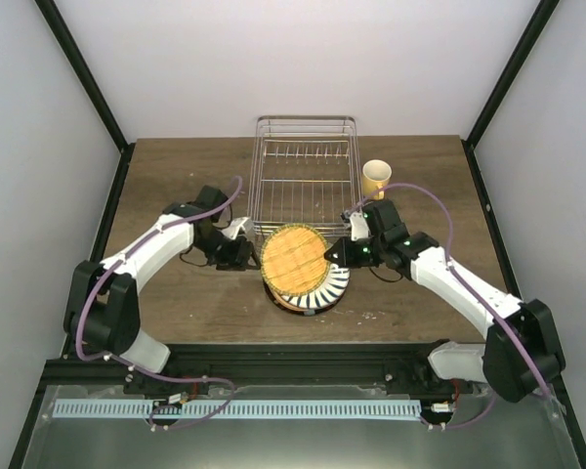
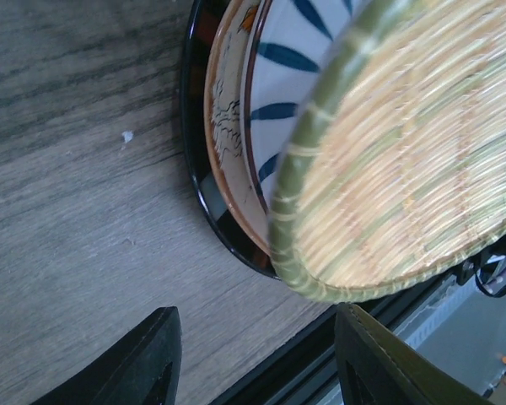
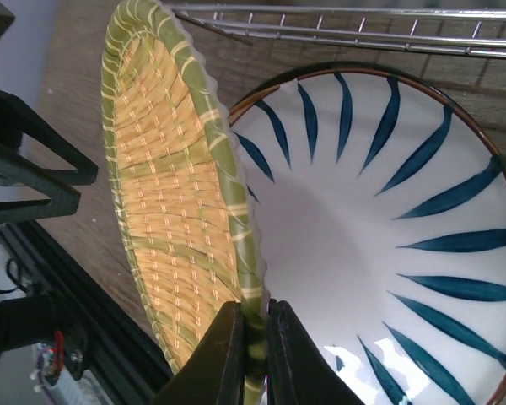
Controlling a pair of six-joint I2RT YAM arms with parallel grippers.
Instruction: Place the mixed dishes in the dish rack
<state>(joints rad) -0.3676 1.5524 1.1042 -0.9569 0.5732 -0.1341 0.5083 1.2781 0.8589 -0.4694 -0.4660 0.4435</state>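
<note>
My right gripper (image 1: 338, 253) is shut on the green rim of the woven yellow-tan plate (image 1: 294, 259), holding it lifted and tilted above the stack; the pinch shows in the right wrist view (image 3: 254, 359). Under it lie the white striped plate (image 1: 334, 283) and the dark-rimmed plate (image 1: 295, 304), also seen in the left wrist view (image 2: 204, 194). My left gripper (image 1: 246, 256) is open and empty just left of the woven plate (image 2: 405, 169). The wire dish rack (image 1: 304, 176) stands behind the stack. The yellow mug (image 1: 376, 178) stands right of the rack. The mint-green bowl is out of view.
The near table edge and black frame rail (image 1: 293, 352) run just in front of the plate stack. Grey walls with black posts (image 1: 83, 73) close in the table on both sides and behind.
</note>
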